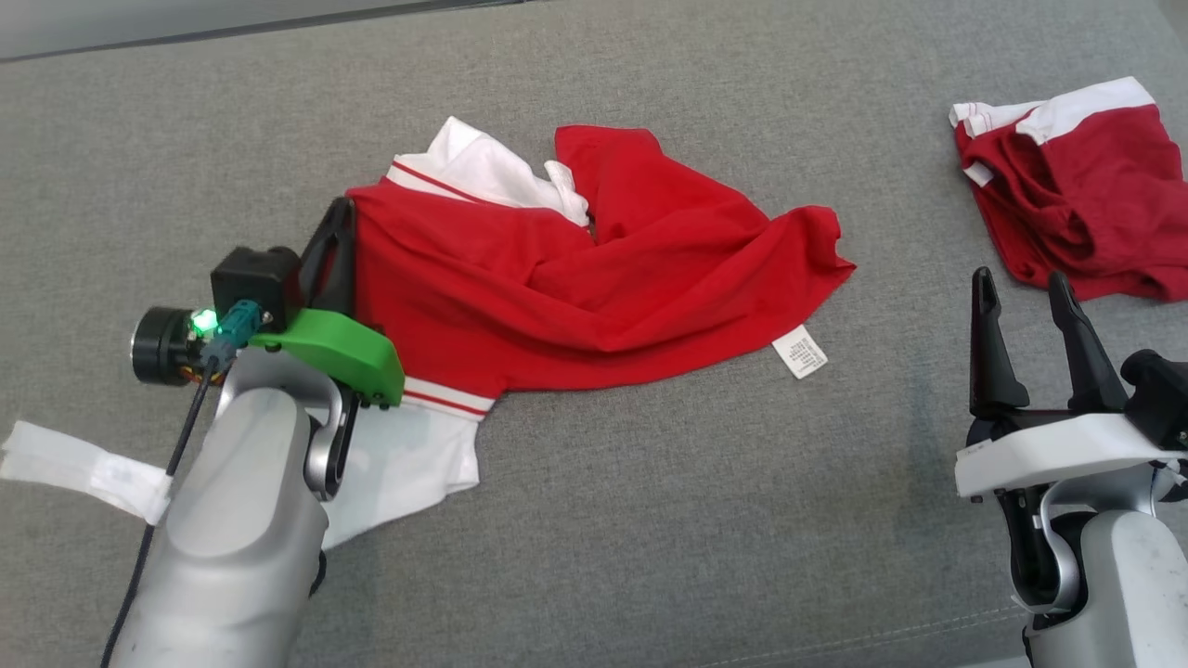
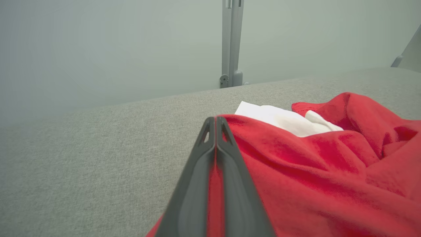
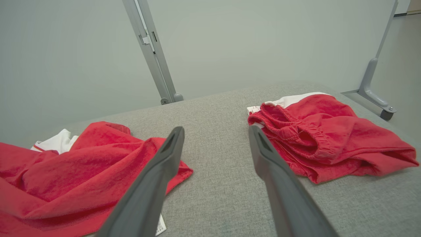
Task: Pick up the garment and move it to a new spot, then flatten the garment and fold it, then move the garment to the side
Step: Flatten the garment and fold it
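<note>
The garment point(image 1: 575, 278) is a red shirt with white sleeves and collar, lying crumpled in the middle of the grey surface. At its left edge my left gripper point(image 1: 342, 218) is shut on the garment. The left wrist view shows the two dark fingers pressed together with red cloth point(image 2: 216, 194) pinched between them, and the rest of the garment point(image 2: 312, 171) spreads to their right. Low on the right, apart from the garment, my right gripper point(image 1: 1021, 288) stands open with nothing between its fingers. In the right wrist view the garment point(image 3: 72, 177) lies to the left of the spread fingers point(image 3: 154, 177).
A second red and white garment point(image 1: 1077, 190) lies bunched at the far right, just beyond my right gripper; it also shows as a red heap point(image 3: 329, 135). A white strip of tape point(image 1: 83, 468) sits at the left. Metal posts point(image 2: 230, 42) stand past the far edge.
</note>
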### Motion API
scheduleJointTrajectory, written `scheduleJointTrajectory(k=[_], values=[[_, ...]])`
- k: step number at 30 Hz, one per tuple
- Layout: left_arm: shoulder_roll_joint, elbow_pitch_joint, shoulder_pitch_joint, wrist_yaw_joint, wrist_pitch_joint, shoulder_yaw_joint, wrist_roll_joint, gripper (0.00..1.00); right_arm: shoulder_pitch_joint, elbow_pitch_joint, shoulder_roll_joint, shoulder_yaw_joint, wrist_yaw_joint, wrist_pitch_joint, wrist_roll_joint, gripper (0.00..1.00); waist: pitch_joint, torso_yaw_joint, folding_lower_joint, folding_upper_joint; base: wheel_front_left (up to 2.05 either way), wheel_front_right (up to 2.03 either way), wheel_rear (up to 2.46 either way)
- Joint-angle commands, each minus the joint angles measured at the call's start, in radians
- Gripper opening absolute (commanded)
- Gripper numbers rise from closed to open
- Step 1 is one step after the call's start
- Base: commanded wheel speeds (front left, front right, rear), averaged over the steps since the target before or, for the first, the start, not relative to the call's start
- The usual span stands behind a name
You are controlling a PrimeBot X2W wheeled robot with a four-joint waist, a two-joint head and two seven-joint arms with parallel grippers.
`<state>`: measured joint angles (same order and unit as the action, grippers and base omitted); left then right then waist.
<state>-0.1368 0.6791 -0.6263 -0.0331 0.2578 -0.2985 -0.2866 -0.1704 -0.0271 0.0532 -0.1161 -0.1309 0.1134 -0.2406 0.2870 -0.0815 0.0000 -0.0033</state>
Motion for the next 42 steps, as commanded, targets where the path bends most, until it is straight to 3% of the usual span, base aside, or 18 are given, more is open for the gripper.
scheduleJointTrajectory(k=[1,11,12,13,14,25,35,42], values=[[-0.012,-0.004,-0.044,0.009,0.008,0.005,0.019,0.0,-0.016,0.006,-0.001,0.007,0.001,0.008,-0.005,1.0,0.036,-0.026,0.0,0.0033,0.0,0.0,0.0],[-0.018,0.034,-0.148,0.011,0.007,0.022,0.06,0.0,-0.045,-0.012,-0.002,0.021,0.001,0.04,-0.021,1.0,0.082,-0.072,0.0,0.0033,0.0,0.0,0.0],[-0.016,0.035,-0.148,0.01,0.007,0.027,0.059,0.31,-0.044,-0.015,-0.002,0.021,0.001,0.046,-0.024,1.0,0.081,-0.073,0.0,0.0033,0.0,0.0,0.0],[-0.014,0.029,-0.143,0.008,0.008,0.035,0.055,0.49,-0.043,-0.017,-0.002,0.019,0.001,0.051,-0.025,1.0,0.08,-0.073,0.0,0.0033,0.0,0.0,0.0],[-0.012,0.023,-0.131,0.007,0.007,0.045,0.05,1.0,-0.04,-0.02,-0.003,0.017,0.001,0.057,-0.026,1.0,0.076,-0.072,0.0,0.0033,0.0,0.0,0.0],[-0.02,-0.157,0.07,-0.011,0.007,0.177,0.02,1.0,0.016,-0.026,-0.002,-0.018,0.001,0.091,0.039,1.0,0.009,-0.024,0.0,0.0033,0.0,0.0,0.0],[0.041,-0.321,0.338,-0.034,0.006,0.231,0.015,1.0,0.066,-0.04,-0.002,0.008,0.001,0.11,0.081,1.0,-0.105,0.037,0.0,0.0033,0.0,0.0,0.0],[0.07,-0.394,0.492,-0.025,0.006,0.249,0.001,1.0,0.112,-0.058,-0.002,0.029,0.001,0.11,0.083,1.0,-0.189,0.074,0.0,0.0033,0.0,0.0,0.0]])
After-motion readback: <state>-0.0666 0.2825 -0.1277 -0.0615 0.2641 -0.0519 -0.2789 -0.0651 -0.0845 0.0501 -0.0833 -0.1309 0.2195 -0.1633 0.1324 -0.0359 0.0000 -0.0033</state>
